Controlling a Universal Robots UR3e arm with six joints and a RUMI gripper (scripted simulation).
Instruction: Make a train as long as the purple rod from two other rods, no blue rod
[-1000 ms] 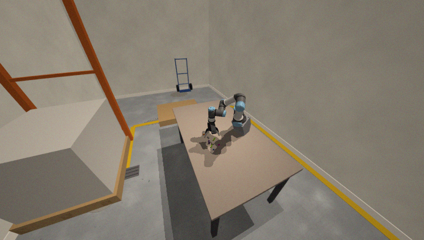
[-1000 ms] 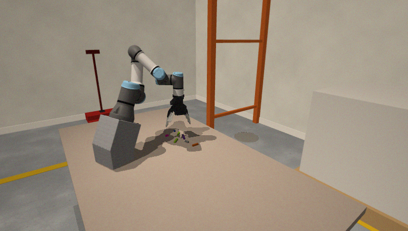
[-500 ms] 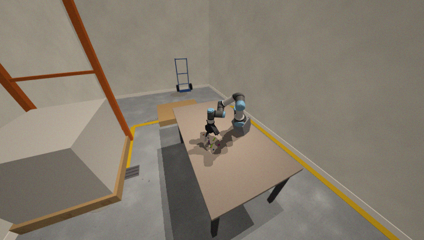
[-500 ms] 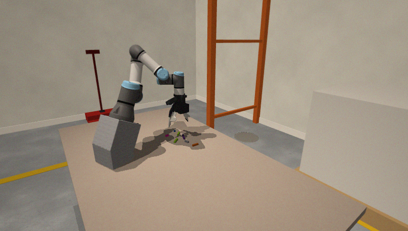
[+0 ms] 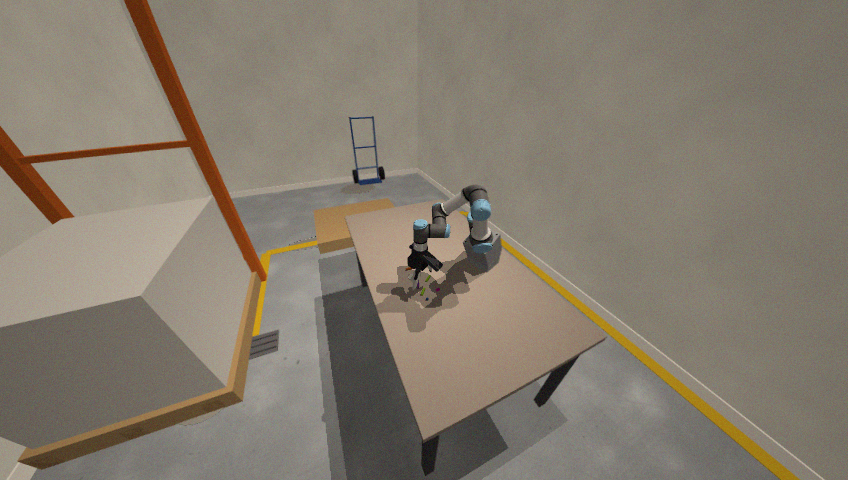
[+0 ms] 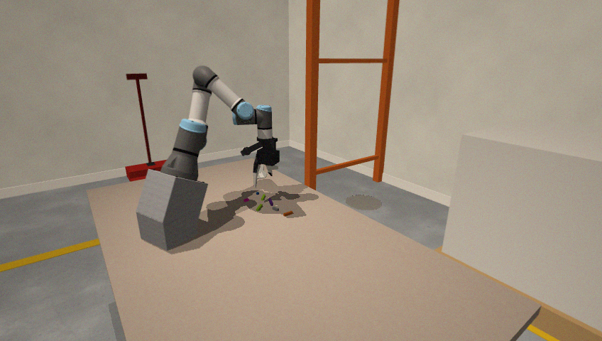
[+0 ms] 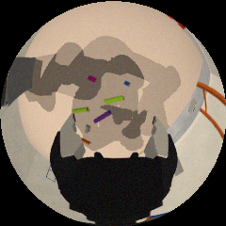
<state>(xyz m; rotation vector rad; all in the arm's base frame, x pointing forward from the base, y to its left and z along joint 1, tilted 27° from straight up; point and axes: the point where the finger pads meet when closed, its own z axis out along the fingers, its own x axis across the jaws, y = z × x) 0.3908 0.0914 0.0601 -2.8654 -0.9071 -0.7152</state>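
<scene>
Gripper [image 5: 415, 277] [image 6: 263, 180] [image 7: 114, 115]: jaws wide apart, nothing held. Train not started. Magenta rod [image 5: 437, 289] [image 6: 245, 199] [image 7: 91, 78], orange rod [image 5: 408, 268] [image 6: 287, 213] [image 7: 86, 141], probable pair, lie separately beyond and near left jaw in wrist view.

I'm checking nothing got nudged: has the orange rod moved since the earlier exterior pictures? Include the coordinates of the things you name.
No; judged against the table [image 5: 476, 356] [image 6: 295, 261] [image 7: 118, 28], the orange rod [image 5: 408, 268] [image 6: 287, 213] [image 7: 86, 141] shows no visible shift.
</scene>
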